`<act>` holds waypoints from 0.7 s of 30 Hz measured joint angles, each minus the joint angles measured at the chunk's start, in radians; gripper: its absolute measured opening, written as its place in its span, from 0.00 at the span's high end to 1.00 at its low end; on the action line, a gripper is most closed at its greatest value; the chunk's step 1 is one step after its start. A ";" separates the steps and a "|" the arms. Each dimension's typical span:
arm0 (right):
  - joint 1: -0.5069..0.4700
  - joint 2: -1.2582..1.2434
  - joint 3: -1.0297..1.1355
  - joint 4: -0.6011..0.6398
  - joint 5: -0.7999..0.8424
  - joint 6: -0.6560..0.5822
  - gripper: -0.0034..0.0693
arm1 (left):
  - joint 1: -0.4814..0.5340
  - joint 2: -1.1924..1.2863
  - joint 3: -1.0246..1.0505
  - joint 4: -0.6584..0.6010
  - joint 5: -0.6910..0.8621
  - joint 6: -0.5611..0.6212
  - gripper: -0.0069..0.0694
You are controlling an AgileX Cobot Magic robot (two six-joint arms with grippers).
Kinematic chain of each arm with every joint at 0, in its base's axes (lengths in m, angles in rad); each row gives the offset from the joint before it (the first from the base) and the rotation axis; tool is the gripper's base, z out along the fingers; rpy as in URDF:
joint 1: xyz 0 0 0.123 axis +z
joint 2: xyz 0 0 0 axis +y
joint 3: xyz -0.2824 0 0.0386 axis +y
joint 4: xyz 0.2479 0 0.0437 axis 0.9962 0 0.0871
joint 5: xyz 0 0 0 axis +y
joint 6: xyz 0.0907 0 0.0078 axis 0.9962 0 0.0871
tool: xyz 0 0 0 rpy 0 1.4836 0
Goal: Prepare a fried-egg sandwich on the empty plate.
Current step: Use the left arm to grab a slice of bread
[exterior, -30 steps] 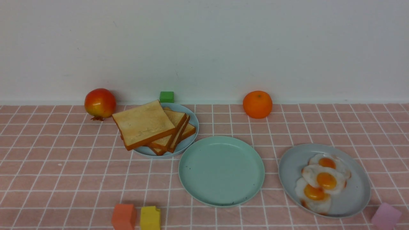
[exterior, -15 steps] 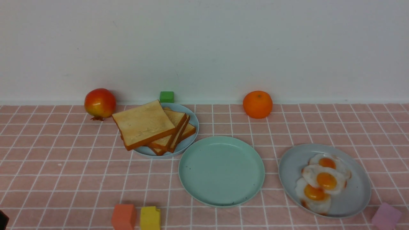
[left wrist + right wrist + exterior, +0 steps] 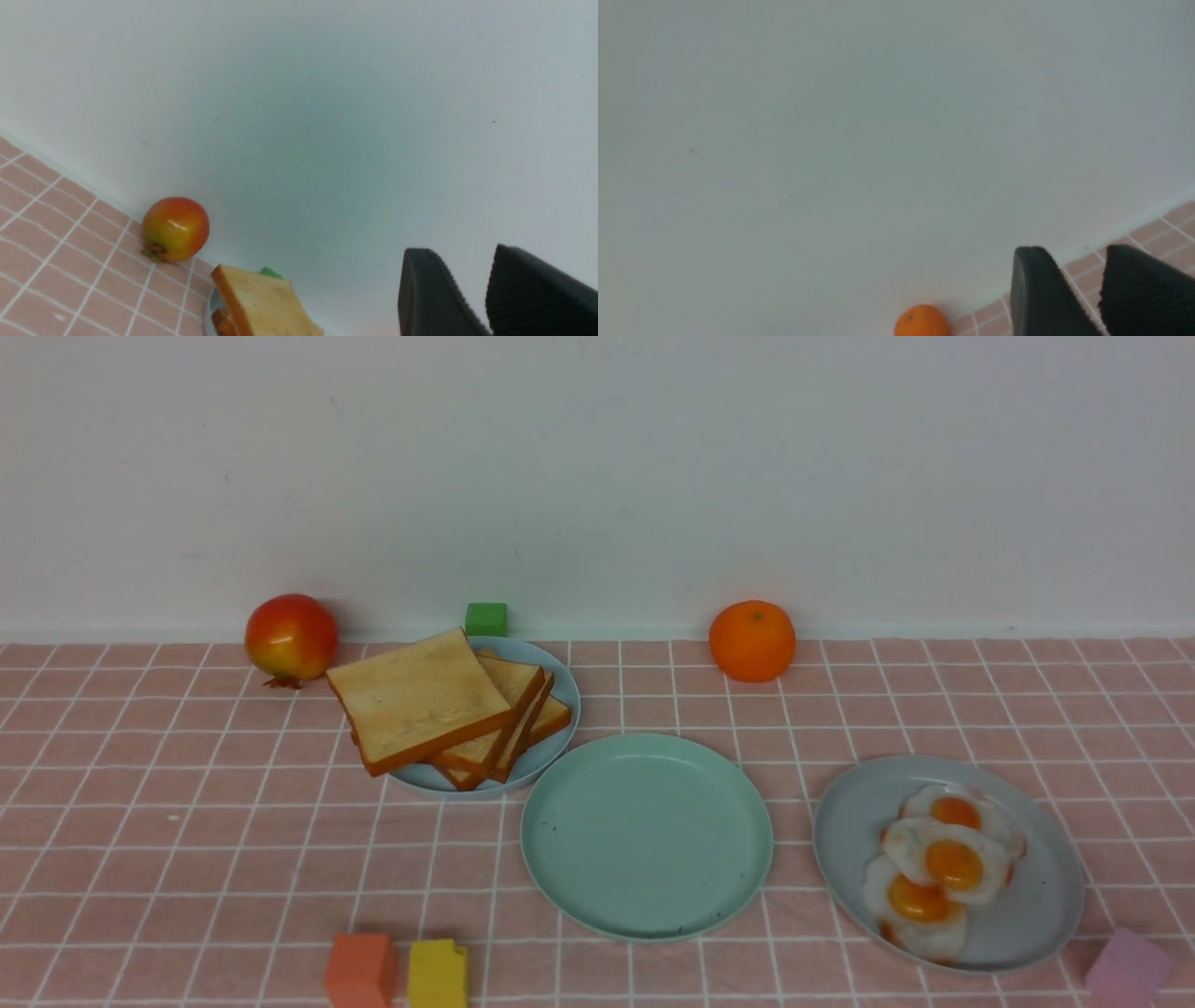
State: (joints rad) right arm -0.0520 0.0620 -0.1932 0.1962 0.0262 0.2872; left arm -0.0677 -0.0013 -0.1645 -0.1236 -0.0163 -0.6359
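At the tabletop's centre: plate [image 3: 647, 835], mint green, lying flat on the pink checked cloth [image 3: 187, 803], its surface bare.
Left of it: toast [image 3: 420, 695], several slices in a loose, fanned stack on a blue plate [image 3: 540, 761]; the top slice overhangs the rim on the left. The blue plate's rim sits just beside the mint one; whether they touch cannot be told.
Right of it: eggs [image 3: 948, 863], three, yolks up, overlapping in a short row on a grey plate [image 3: 859, 821], which stands near the mint plate without touching it.
Stacking: none done yet; toast and eggs lie on their own plates.
Along the wall: pomegranate [image 3: 291, 637] at left, green block [image 3: 486, 618] just behind the blue plate, orange [image 3: 752, 640] right of centre.
Near edge: red block [image 3: 360, 969] and yellow block [image 3: 438, 973] side by side, left of the mint plate; pink block [image 3: 1127, 968] at far right, just beside the grey plate.
Left tool [image 3: 460, 254]: seen only in its wrist view, aimed at the wall with the pomegranate and toast in sight; black fingers slightly spread, a strip of wall showing between them, nothing held.
Right tool [image 3: 1071, 252]: seen only in its wrist view, facing the wall with the orange in sight; fingers likewise a little apart, gripping nothing.
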 joint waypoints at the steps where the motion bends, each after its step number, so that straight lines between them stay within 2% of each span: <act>1: 0.000 0.026 -0.053 0.000 0.046 0.000 0.62 | 0.000 0.014 -0.049 0.008 0.035 0.000 0.60; 4: 0.000 0.128 -0.235 -0.002 0.175 -0.006 0.62 | 0.000 0.105 -0.213 0.047 0.147 0.012 0.60; 5: 0.000 0.201 -0.379 -0.008 0.269 -0.035 0.62 | 0.000 0.186 -0.351 0.089 0.228 0.054 0.60; 6: 0.000 0.210 -0.395 -0.008 0.279 -0.040 0.62 | 0.000 0.197 -0.366 0.095 0.240 0.054 0.60; 7: 0.000 0.296 -0.527 -0.017 0.365 -0.094 0.62 | 0.000 0.301 -0.490 0.143 0.360 0.105 0.60; 12: 0.000 0.470 -0.715 -0.020 0.477 -0.235 0.62 | 0.000 0.584 -0.761 0.262 0.661 0.194 0.60; 14: 0.000 0.497 -0.716 -0.018 0.471 -0.257 0.62 | 0.000 0.665 -0.796 0.299 0.701 0.199 0.60; 18: 0.008 0.531 -0.673 0.020 0.455 -0.272 0.62 | 0.000 0.762 -0.794 0.296 0.666 0.190 0.60; 21: 0.063 0.562 -0.619 0.090 0.499 -0.302 0.62 | 0.000 0.855 -0.769 0.210 0.592 0.181 0.60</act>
State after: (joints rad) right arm 0.0113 0.6237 -0.8118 0.2866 0.5254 -0.0144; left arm -0.0677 0.8532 -0.9338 0.0869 0.5762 -0.4549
